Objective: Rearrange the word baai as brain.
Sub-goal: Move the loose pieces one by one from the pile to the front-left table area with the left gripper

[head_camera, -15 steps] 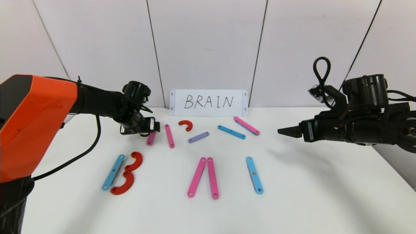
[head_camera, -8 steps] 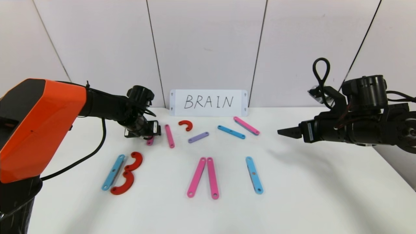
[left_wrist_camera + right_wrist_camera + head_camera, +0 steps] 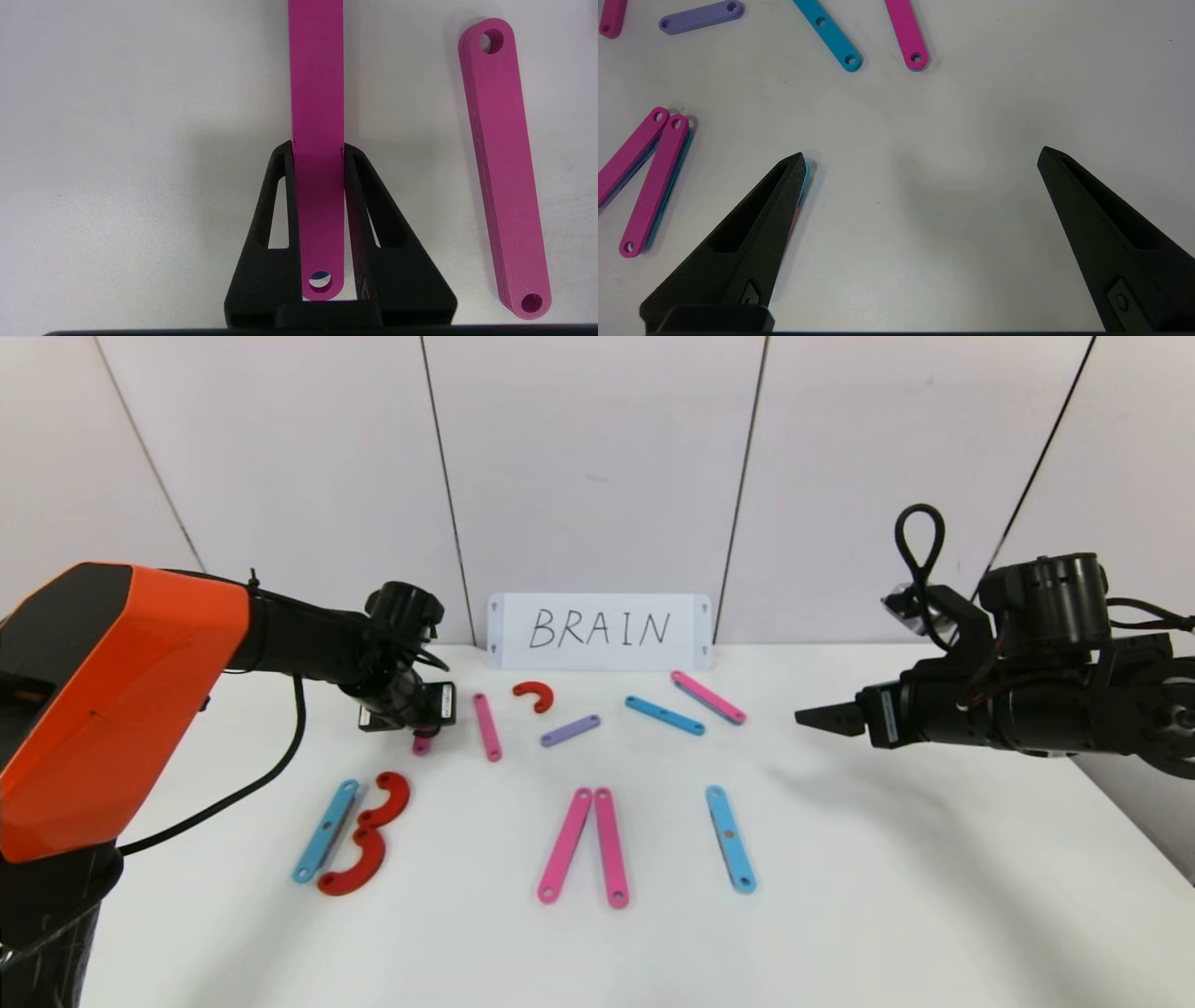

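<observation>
At the back left, my left gripper [image 3: 428, 732] [image 3: 317, 149] is shut on one end of a pink bar [image 3: 316, 93], of which only the tip [image 3: 421, 744] shows in the head view. A second pink bar [image 3: 486, 726] [image 3: 502, 177] lies just beside it. In the front row a blue bar [image 3: 325, 831] with two red curves [image 3: 387, 798] forms a B, two pink bars [image 3: 566, 845] meet in a narrow wedge, and a blue bar [image 3: 730, 838] stands alone. My right gripper [image 3: 812, 716] [image 3: 922, 154] hovers open over bare table at the right.
Loose pieces lie near the back: a red curve [image 3: 534, 694], a purple bar [image 3: 570, 730], a blue bar [image 3: 665, 715] and a pink bar [image 3: 709, 697]. A white card [image 3: 600, 631] with handwritten BRAIN leans against the wall.
My left gripper has gone from wide open to shut on the pink bar, shifting slightly right and covering more of it. The right arm has barely moved.
</observation>
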Motion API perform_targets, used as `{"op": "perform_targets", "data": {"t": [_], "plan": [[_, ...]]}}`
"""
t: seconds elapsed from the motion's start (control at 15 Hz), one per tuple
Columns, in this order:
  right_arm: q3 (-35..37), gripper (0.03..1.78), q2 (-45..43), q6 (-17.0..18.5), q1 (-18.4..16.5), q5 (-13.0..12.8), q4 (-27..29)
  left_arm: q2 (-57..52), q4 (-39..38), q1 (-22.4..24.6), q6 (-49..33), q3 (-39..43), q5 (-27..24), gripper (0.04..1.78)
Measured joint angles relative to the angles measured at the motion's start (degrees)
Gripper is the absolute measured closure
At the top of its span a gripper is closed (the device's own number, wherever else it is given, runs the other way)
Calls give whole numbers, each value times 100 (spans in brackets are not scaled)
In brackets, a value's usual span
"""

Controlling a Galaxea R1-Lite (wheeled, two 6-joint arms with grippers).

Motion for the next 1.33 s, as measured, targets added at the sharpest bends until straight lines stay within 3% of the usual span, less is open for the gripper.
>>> {"op": "perform_targets", "data": {"t": [0.6,1.33], "plan": [[29,7,-80,0,-28,6,-4,-1078,345,-215,-84,418,20,151],[110,7,-201,0,-6,17,-6,-2489,483,-1215,-1080,2569,61,151]]}}
